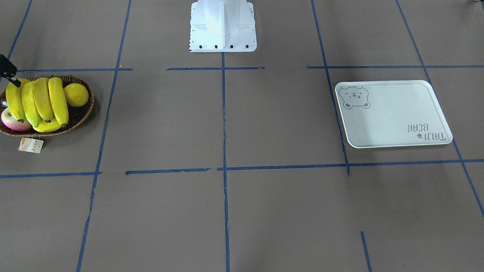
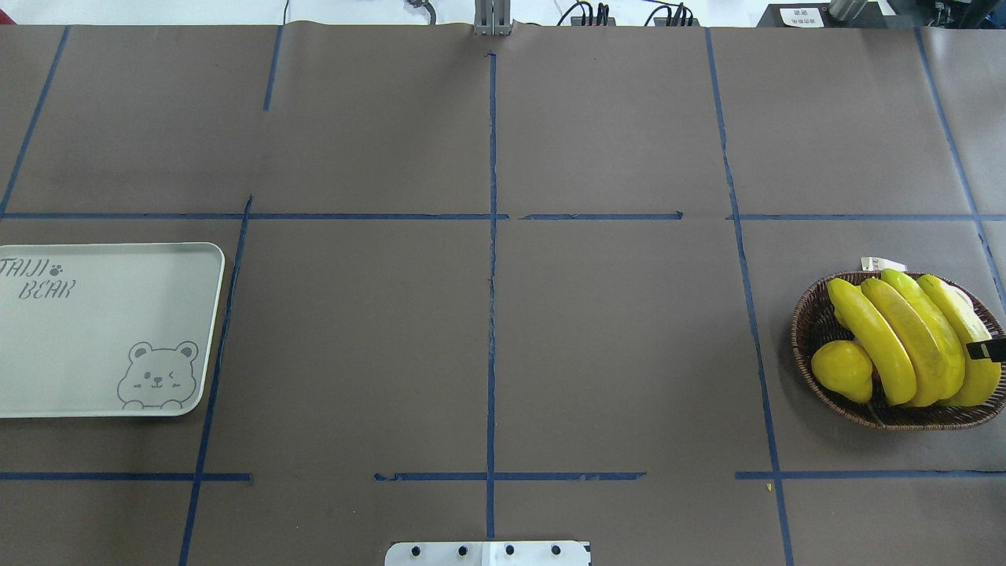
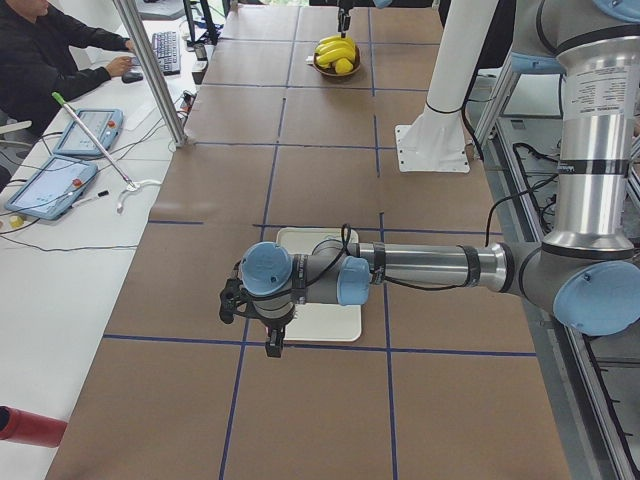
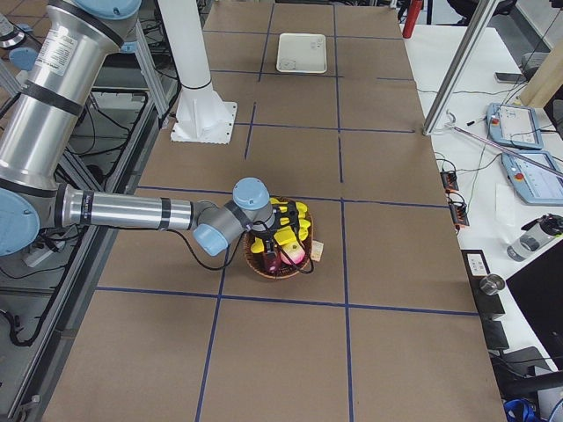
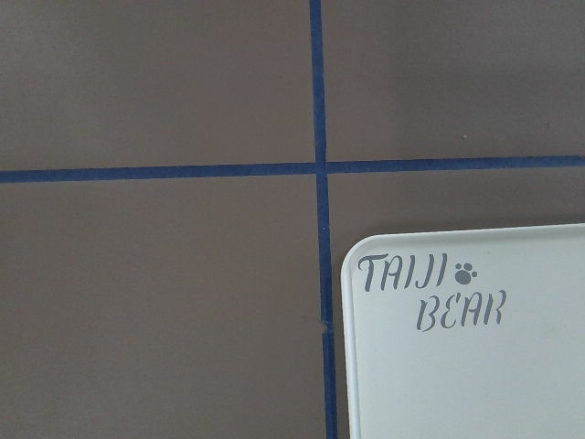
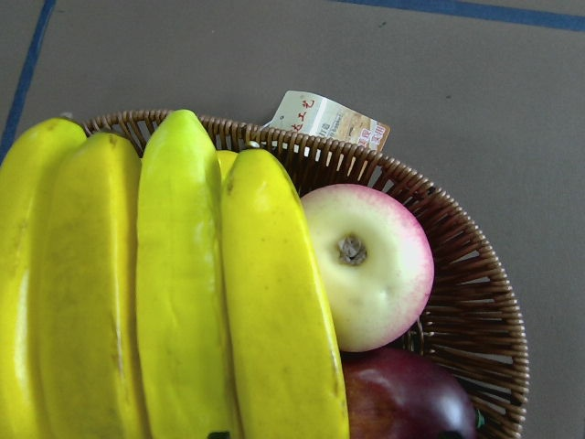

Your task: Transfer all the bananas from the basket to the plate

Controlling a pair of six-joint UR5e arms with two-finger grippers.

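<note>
All four bananas (image 2: 912, 338) lie side by side in the basket (image 2: 809, 330), right under the right gripper (image 4: 274, 246). The plate (image 2: 94, 330) is bare and sits well away from that gripper, across the table, just beneath the left gripper (image 3: 272, 340). Both grippers' fingers are spread, the left's fully and the right's mostly, and the right's are starting to close.

We judge the step in hand to be the first pick. The bananas press against each other, so a finger pushed between two of them risks catching both. We would start with the outer banana (image 6: 274, 302), whose free side faces the apple (image 6: 370, 265), where there looks to be a little room for one finger. We would close across its narrow width near mid-length so it hangs level, with moderate force, as the skin looks glossy and slippery.

We would lift straight up until it clears the rim, watching that the light basket does not come along and that the lemon (image 2: 842, 369) on the far side of the bunch stays put. The plate looks beyond this arm's easy reach, so a handover to the left gripper may be needed
</note>
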